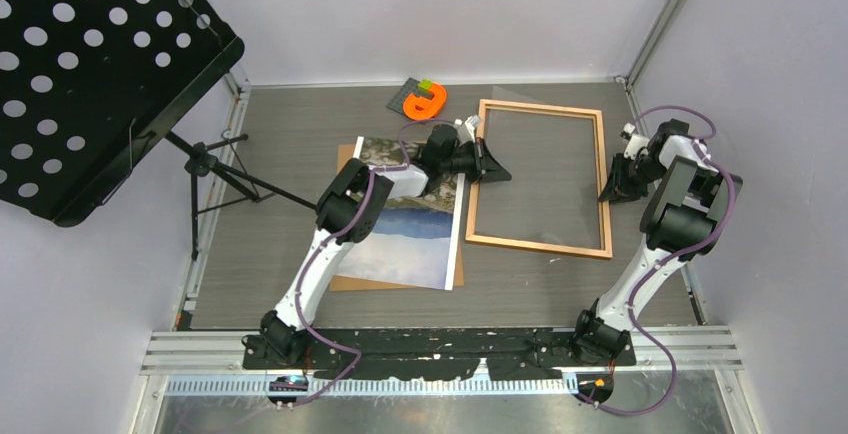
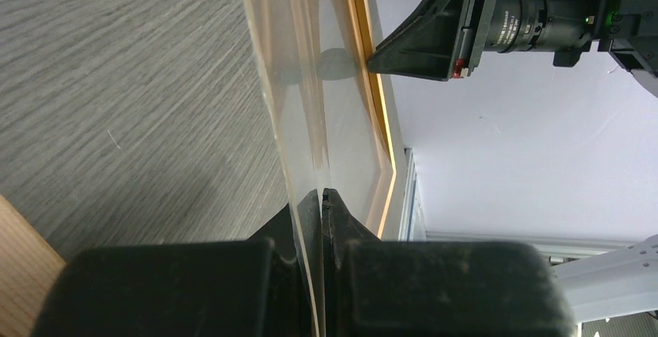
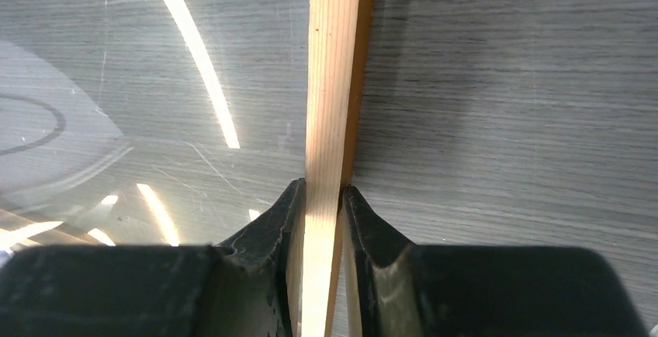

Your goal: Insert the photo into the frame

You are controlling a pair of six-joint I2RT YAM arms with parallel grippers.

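Photo [image 1: 415, 239] is lying face up, sky and hills showing, roughly mid-worktop and a bit toward the left edge. It sits on a plain brown backing board [image 1: 345, 280] that peeks out along its left side and near end. The left arm reaches across the far part of the photo, so that bit is hidden.

The frame [image 1: 536, 245] lies just to the right of the photo, on the right half of the worktop and closer to the far edge than the near one. It isn't touching the photo; there's a strip of bare grey table between them.

The left gripper [image 1: 497, 169] is at the frame's left rail. In the left wrist view its fingers [image 2: 341, 228] are pressed together on the edge of a clear sheet [image 2: 310, 81], which rises at a tilt over the frame's opening. From above, a pale corner of that sheet pokes out past the frame's far rail. I can't tell whether the rest of the sheet rests on the wood.

The right gripper [image 1: 612, 190] is on the opposite side, near the worktop's right edge. The right wrist view shows it pinching the frame's right rail, one finger on each side of the light wood strip.

Other stuff: an orange plastic piece [image 1: 425, 103] with a green block sits on a dark pad near the far edge. A black perforated music stand [image 1: 95, 64] stands over the left edge.
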